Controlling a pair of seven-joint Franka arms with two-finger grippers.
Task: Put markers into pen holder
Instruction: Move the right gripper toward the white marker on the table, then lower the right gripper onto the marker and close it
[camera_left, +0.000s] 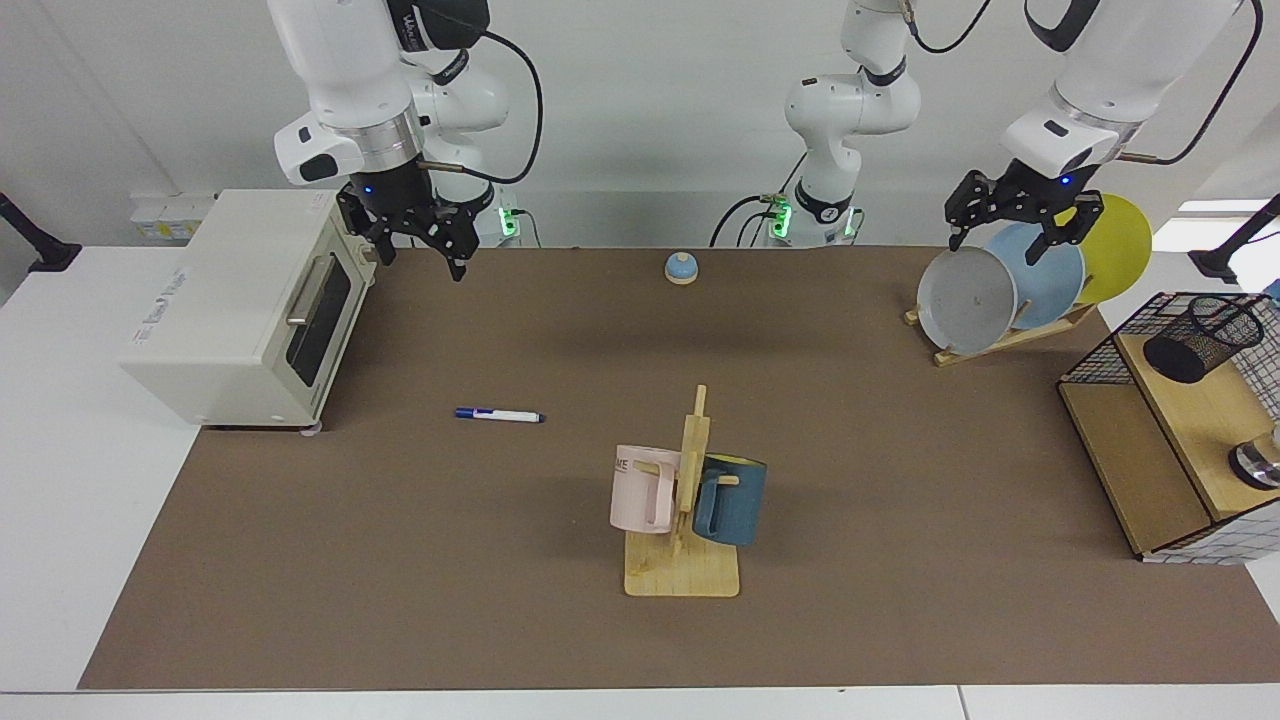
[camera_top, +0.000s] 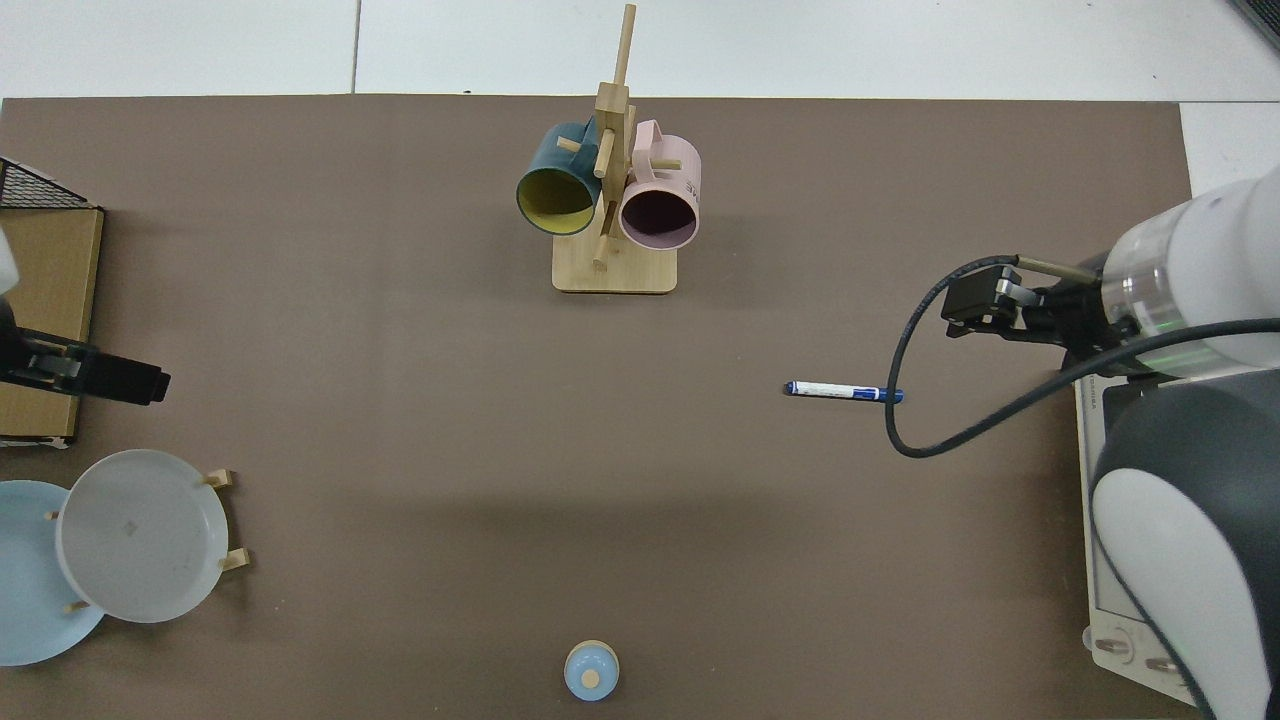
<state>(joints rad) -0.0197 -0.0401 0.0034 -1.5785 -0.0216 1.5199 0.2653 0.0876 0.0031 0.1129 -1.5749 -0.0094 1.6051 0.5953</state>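
The marker (camera_left: 498, 414) (camera_top: 842, 391), white with blue ends, lies flat on the brown mat in front of the toaster oven. My right gripper (camera_left: 420, 262) hangs open and empty well above the mat, by the oven's far corner and behind the marker. The pen holder (camera_left: 1205, 337), a black mesh cup, stands upright on top of the wire-and-wood shelf (camera_left: 1140, 470) at the facing view's right edge. My left gripper (camera_left: 997, 248) waits open and empty over the plate rack. In the top view the pen holder is out of view.
A toaster oven (camera_left: 240, 310) stands beside the marker. A wooden mug tree (camera_left: 685, 540) holds a pink mug (camera_left: 640, 490) and a blue mug (camera_left: 732, 500) mid-table. Plates (camera_left: 968, 300) lean in a rack at the back. A small blue bell (camera_left: 681, 267) sits near the arm bases.
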